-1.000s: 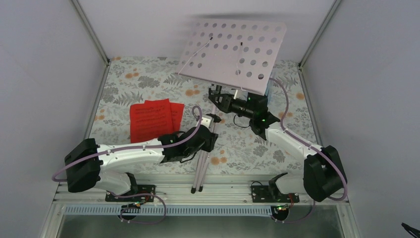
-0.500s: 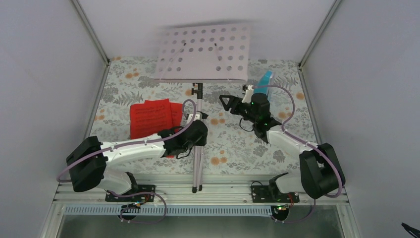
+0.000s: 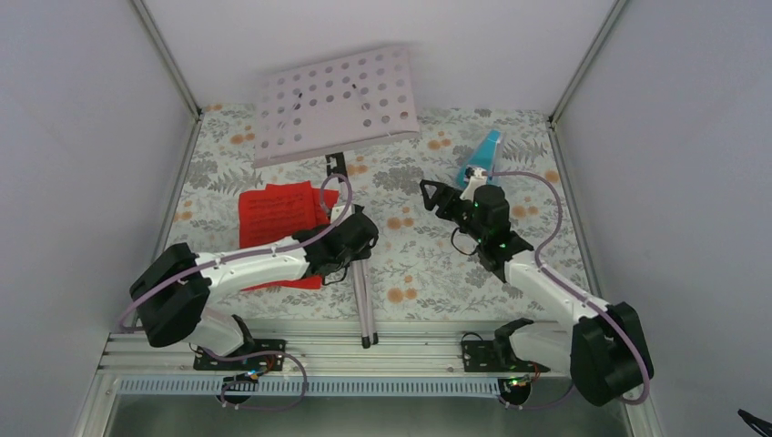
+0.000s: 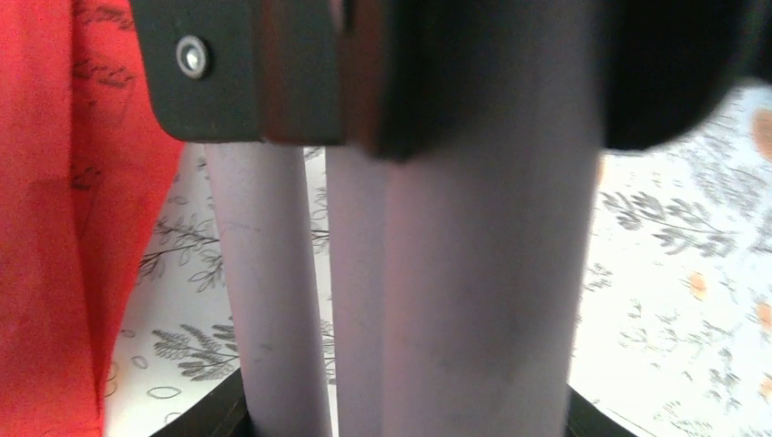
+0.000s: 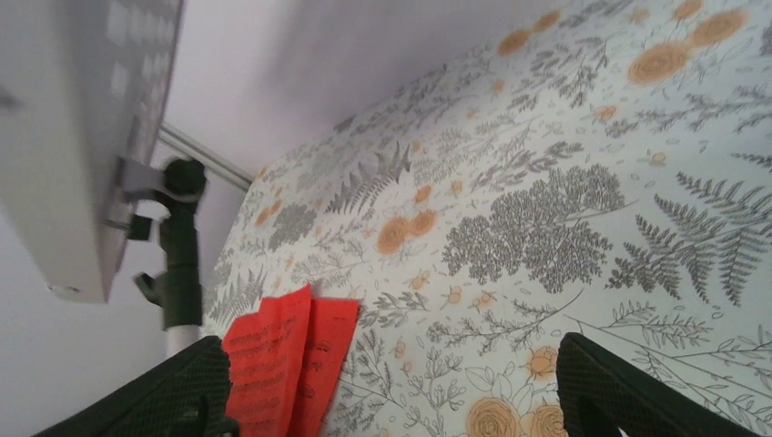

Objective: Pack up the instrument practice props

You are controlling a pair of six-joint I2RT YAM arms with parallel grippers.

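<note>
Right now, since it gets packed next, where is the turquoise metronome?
In the top view, the turquoise metronome sits far right on the table, just beyond the open right gripper, right of the music stand.

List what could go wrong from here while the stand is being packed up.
1. The left gripper alone holds the music stand by its folded legs, with the wide desk far out: it might swing or slip.
2. The stand passes close beside the red sheets; dragging it could crumple them.
3. The open right gripper sits near the metronome and could knock it.
</note>
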